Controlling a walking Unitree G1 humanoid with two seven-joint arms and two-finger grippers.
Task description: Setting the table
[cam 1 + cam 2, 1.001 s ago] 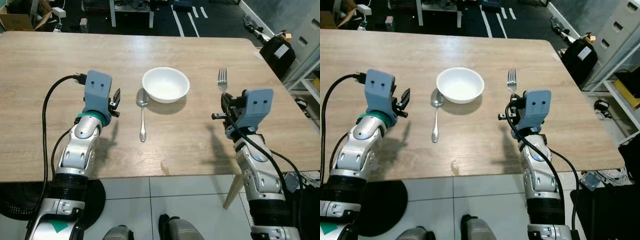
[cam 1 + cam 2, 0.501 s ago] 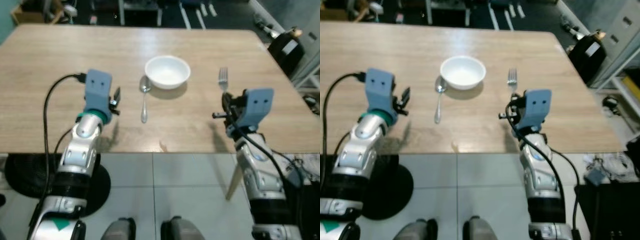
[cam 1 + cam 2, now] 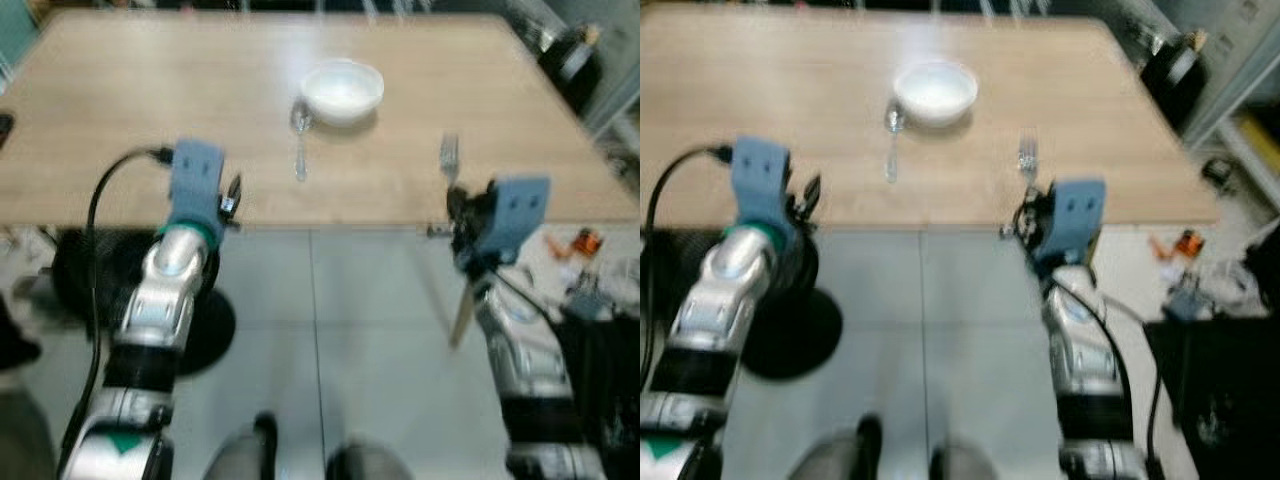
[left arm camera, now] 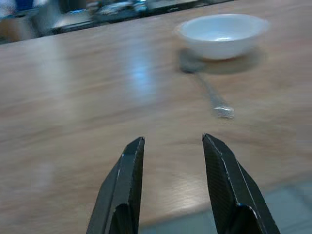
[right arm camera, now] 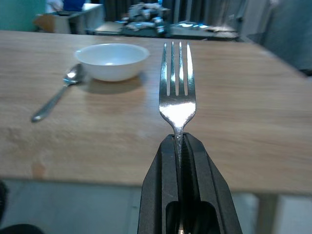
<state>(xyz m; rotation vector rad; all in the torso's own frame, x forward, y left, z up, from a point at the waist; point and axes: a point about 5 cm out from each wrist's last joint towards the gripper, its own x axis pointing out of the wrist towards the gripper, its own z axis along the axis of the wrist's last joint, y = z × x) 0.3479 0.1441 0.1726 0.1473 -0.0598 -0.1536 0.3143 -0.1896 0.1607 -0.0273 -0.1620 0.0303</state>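
Near the top centre of the head views, a small round white bowl (image 3: 343,88) sits on the pale wooden table (image 3: 150,120), with a slim silver metal spoon (image 3: 301,150) lying just beside it on its left. The right gripper (image 5: 179,142), low at the table's near edge on the right, has its 2 black fingers pinched tight on a silver 4-tined fork (image 5: 177,83), tines pointing away. The left gripper (image 4: 171,146) hovers at the near edge, fingers parted, holding nothing.

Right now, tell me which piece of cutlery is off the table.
The fork. The right gripper is shut on its handle, prongs pointing away, raised above the wood. The spoon lies flat on the table beside the white bowl.
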